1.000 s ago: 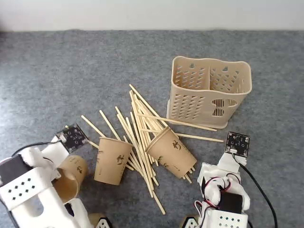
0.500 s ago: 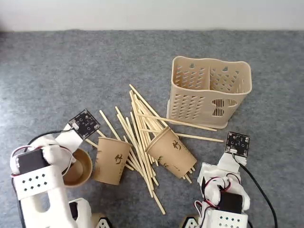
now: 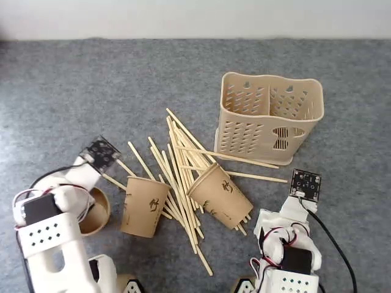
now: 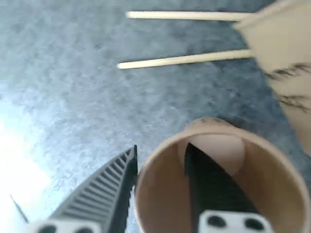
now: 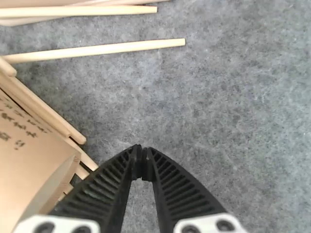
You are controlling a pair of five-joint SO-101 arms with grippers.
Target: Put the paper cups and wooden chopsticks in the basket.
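My left gripper (image 4: 160, 150) is opening around the rim of a brown paper cup (image 4: 218, 160), one finger inside and one outside. From above this cup (image 3: 98, 212) stands mouth up at the near left beside the left arm. Two more paper cups lie on their sides among the scattered wooden chopsticks (image 3: 180, 168): one (image 3: 143, 206) next to the upright cup, one (image 3: 221, 196) nearer the right arm. The beige slotted basket (image 3: 244, 131) stands upright at the far right with two compartments. My right gripper (image 5: 141, 151) is shut on nothing just above the carpet, close to a cup (image 5: 29, 155) and chopsticks (image 5: 97, 48).
Grey carpet (image 3: 91, 91) covers the table, with open room at the far left and on the right beyond the basket. A few chopsticks (image 3: 244, 160) lie against the basket's foot. A pale wall runs along the far edge.
The left arm has swung the near left cup from tilted on its side to mouth up and shifted it slightly away from the near edge. The right arm has not moved.
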